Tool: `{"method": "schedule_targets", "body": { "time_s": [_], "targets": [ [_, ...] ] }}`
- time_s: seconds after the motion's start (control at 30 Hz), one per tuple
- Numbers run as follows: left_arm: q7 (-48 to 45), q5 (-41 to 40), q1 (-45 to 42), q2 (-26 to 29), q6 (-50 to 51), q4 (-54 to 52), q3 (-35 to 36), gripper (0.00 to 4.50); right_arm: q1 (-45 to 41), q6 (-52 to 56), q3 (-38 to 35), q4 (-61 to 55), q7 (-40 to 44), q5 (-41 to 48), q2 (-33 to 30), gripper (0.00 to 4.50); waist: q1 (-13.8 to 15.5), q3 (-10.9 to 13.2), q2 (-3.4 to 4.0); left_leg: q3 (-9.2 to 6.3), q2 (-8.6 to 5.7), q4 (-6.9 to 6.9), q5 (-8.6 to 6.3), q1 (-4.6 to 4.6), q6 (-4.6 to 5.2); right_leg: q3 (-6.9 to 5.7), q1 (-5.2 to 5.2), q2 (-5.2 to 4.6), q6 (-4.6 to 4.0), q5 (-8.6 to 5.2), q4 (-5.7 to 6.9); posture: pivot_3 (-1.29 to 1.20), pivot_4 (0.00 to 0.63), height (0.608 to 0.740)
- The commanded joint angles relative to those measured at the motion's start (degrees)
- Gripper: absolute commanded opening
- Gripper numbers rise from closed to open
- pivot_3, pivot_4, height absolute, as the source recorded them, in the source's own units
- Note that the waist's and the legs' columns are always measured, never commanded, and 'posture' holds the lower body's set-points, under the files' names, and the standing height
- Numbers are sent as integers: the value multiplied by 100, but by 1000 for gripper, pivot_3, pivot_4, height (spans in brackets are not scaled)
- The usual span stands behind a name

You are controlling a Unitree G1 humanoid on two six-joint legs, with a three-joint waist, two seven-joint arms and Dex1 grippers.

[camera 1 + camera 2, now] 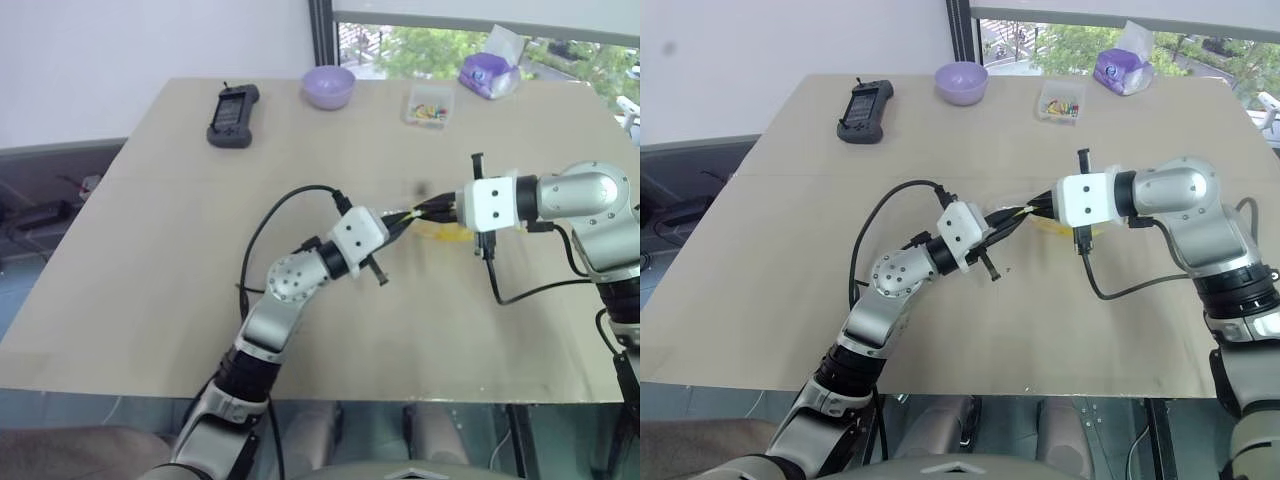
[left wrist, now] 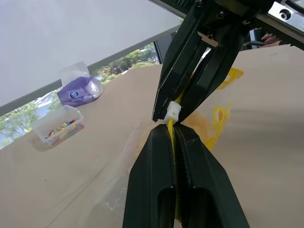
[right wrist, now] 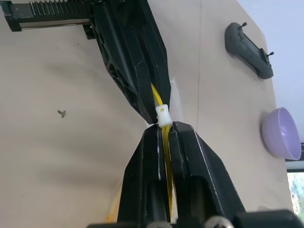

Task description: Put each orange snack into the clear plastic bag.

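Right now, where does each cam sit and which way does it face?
Left eye: on the head, looking forward and down over the table; both arms show.
Right eye: beside it, same scene.
Left wrist: along the left gripper, shut on the bag seal strip; faces the right gripper, box.
Right wrist: along the right gripper, shut on the strip; faces the left gripper, bowl.
Shared: both wrist views show the white slider.

A beige table (image 1: 150, 260) carries a black controller (image 1: 232, 115), purple bowl (image 1: 329, 86), clear box (image 1: 430, 104) and tissue pack (image 1: 487, 72) along its far edge.
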Motion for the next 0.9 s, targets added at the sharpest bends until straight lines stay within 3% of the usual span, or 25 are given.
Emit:
{"method": "schedule_targets", "body": {
  "time_s": [0.03,0.4,0.9],
  "targets": [
    [2,-41,25,-24,-19,-148,-43,0,-158,-155,-175,-133,11,102,-86,1331,-4,0,0,0,0,0,0,0,0,0,0,0,0,0,0,0,150,740],
    [-2,-38,13,-31,-35,-121,-51,0,-160,45,-187,-315,237,428,-117,1331,-1,0,0,0,0,0,0,0,0,0,0,0,0,0,0,0,150,740],
    [-3,-27,32,-34,-31,-151,-68,0,-264,-159,-128,-109,-4,217,52,1331,-2,0,0,0,0,0,0,0,0,0,0,0,0,0,0,0,150,740]
  ]
}}
